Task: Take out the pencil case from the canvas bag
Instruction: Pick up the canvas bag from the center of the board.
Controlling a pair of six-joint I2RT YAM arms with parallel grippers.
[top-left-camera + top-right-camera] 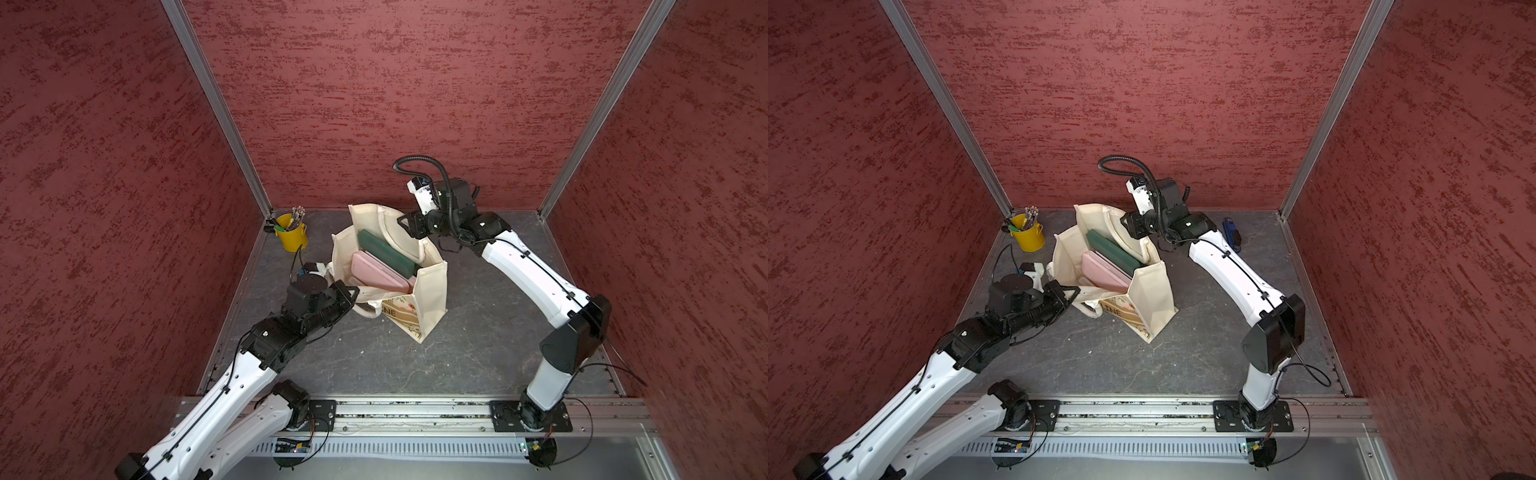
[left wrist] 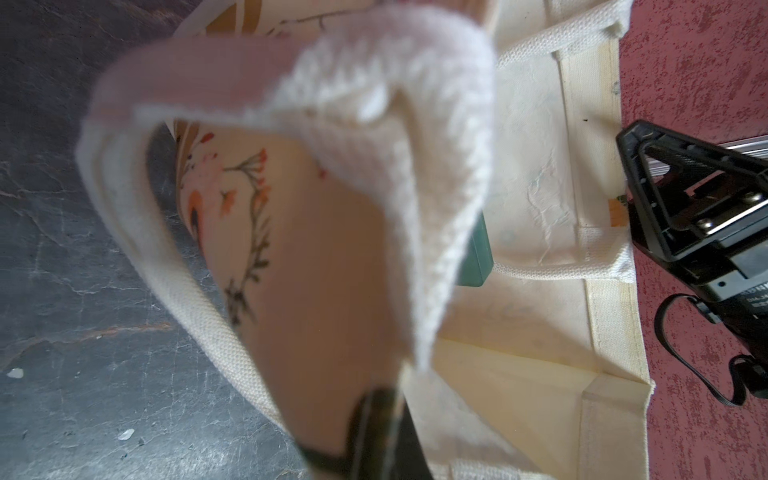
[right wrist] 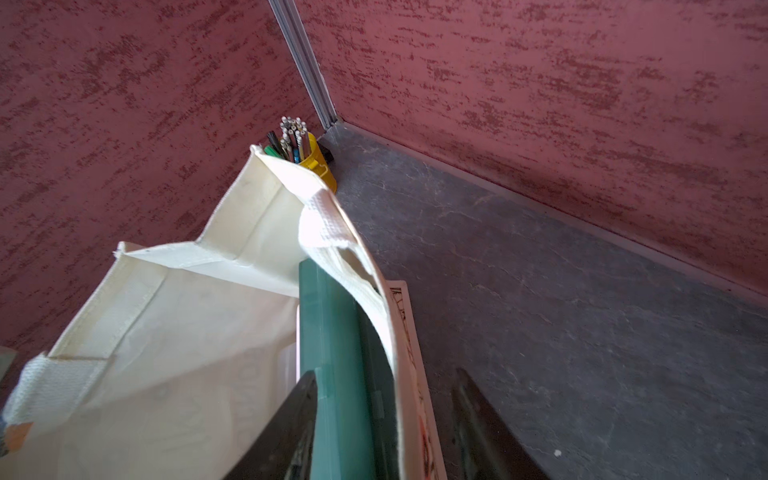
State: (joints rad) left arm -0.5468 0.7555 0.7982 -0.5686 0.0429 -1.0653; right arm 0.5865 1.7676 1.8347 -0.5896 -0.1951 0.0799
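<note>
The cream canvas bag (image 1: pixel 432 291) (image 1: pixel 1154 299) stands open mid-table. A dark green pencil case (image 1: pixel 384 253) (image 1: pixel 1113 251) and a pink one (image 1: pixel 374 274) (image 1: pixel 1102 270) stand on edge inside it. My left gripper (image 1: pixel 351 293) (image 1: pixel 1071 291) (image 2: pixel 382 399) is shut on the bag's near rim by the white handle (image 2: pixel 399 137). At the far rim, my right gripper (image 1: pixel 405 226) (image 1: pixel 1127 224) (image 3: pixel 386 374) is open. Its fingers straddle the green case (image 3: pixel 332 332) and the bag's far wall (image 3: pixel 399 353), one inside the bag and one outside.
A yellow bucket (image 1: pixel 293 239) (image 1: pixel 1029 237) (image 3: pixel 320 162) of pens stands in the back left corner. A blue object (image 1: pixel 1231 232) lies behind my right arm near the back wall. Red walls close three sides. A metal rail (image 1: pixel 415 411) runs along the front.
</note>
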